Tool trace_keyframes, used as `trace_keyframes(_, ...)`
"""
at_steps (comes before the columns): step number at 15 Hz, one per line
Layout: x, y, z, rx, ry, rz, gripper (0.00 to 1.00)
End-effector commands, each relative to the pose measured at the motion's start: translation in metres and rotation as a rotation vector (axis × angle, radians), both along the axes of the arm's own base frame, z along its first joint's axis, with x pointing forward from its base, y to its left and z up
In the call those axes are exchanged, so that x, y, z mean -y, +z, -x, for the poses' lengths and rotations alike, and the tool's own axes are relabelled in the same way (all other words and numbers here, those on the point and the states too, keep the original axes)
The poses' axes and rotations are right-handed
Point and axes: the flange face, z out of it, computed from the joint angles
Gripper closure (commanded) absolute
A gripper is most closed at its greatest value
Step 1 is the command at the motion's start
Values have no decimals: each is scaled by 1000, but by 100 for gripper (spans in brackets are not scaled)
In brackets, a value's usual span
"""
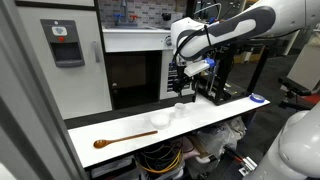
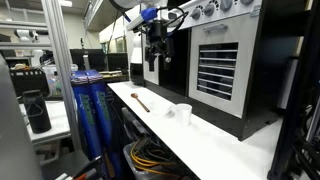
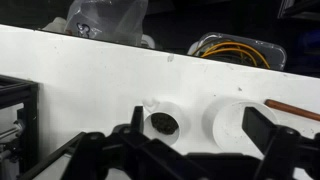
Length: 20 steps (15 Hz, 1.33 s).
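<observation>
Claw [image 3: 197, 130] fingers, spread wide and empty, hang above a small white cup [image 3: 160, 122] and a wider white cup [image 3: 232, 118] midway along the surface [image 3: 90, 70] — bare room up to its far edge — with a wooden spoon [image 3: 295, 108] lying beyond them toward one end.

Claw [image 1: 183, 90] — jaws wide apart, downward
</observation>
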Motion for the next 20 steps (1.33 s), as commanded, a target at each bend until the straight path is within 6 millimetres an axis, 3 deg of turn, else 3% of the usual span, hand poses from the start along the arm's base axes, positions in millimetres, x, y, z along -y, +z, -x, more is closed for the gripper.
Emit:
trace_keyframes(1, 0, 0, 0, -1, 0, 0, 0)
trace_keyframes(14, 0, 0, 0, -1, 0, 0, 0)
trace_keyframes(17, 29, -4, 6, 11, 139, -1, 0)
trace_keyframes(20, 71, -11, 14, 80, 207, -22, 0)
